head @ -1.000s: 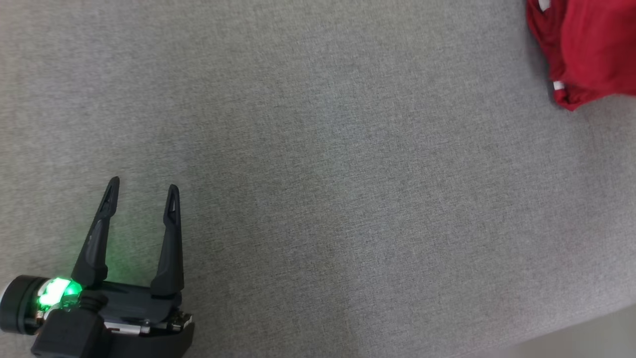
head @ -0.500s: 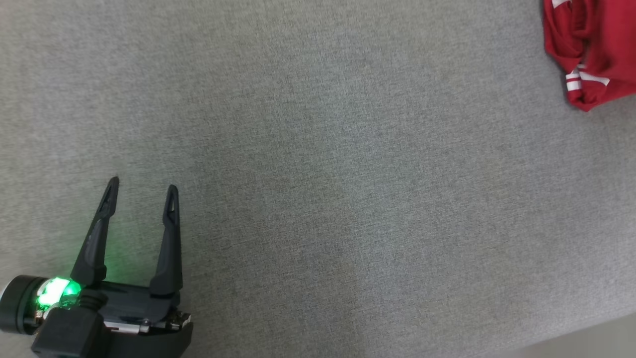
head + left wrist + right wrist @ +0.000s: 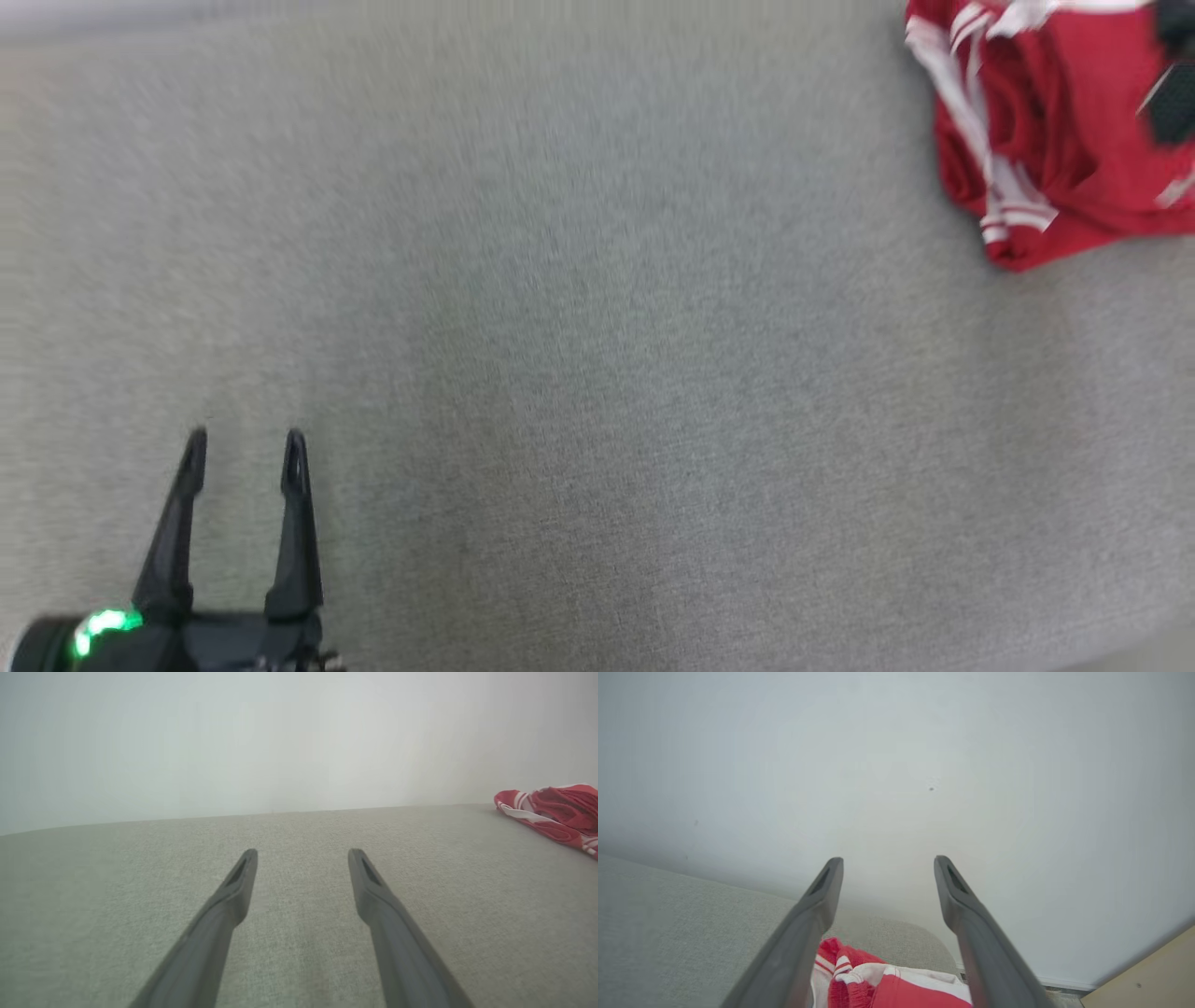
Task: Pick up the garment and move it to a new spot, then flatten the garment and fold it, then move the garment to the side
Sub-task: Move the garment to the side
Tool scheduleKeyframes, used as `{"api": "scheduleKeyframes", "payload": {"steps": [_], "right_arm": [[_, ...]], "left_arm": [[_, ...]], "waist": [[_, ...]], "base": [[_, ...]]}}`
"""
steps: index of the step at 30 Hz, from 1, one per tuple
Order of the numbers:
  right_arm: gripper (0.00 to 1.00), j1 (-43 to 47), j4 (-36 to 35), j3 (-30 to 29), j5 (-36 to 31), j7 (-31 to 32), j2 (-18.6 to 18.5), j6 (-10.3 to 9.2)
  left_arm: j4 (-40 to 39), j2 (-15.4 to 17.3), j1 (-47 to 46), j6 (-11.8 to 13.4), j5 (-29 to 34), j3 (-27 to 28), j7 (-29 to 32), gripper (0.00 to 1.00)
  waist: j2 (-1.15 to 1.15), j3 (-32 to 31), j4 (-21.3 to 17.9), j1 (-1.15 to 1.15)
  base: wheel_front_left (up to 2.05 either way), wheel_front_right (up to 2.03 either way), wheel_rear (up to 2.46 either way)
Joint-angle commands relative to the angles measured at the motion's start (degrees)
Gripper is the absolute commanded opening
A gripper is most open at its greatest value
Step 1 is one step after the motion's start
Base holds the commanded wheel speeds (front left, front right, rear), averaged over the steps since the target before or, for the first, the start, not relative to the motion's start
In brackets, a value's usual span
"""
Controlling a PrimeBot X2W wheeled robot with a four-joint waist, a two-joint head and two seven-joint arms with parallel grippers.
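On the grey fabric surface (image 3: 597,373), the garment (image 3: 1046,140) lies bunched far right. My left gripper (image 3: 246,443) and right gripper (image 3: 885,863) are spread, empty. Drawing back comes next, I judge: both arms away.

Soft, even light; head view smeared, perhaps by motion; wrist backgrounds hazy.

Likely a bare indoor test room: grey fabric-covered surface (image 3: 597,373) against a plain white wall (image 3: 896,765).
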Motion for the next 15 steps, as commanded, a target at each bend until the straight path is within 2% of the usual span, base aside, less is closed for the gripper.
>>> {"api": "scheduleKeyframes", "payload": {"steps": [1,12,15], "right_arm": [[1.00,4.0,-2.3,-2.5,-1.2,0.0,0.8,-0.16],[1.00,33.2,-20.8,-24.8,-11.8,0.0,7.3,-0.16],[1.00,44.6,-26.5,-30.0,-15.0,0.0,11.2,-0.16]], "left_arm": [[0.7,-0.5,1.9,0.2,-0.4,0.4,-0.1,1.00],[5.0,-1.6,8.0,0.2,-2.3,2.1,-0.2,1.00],[6.8,-1.8,9.6,0.2,-2.5,2.6,-0.1,1.00]], "waist": [[0.01,-8.8,2.2,0.01],[0.01,-19.3,7.2,0.01],[0.01,-22.2,8.5,0.01]], "base": [[0.00,0.00,0.00],[0.00,0.00,0.00],[0.00,0.00,0.00]]}}
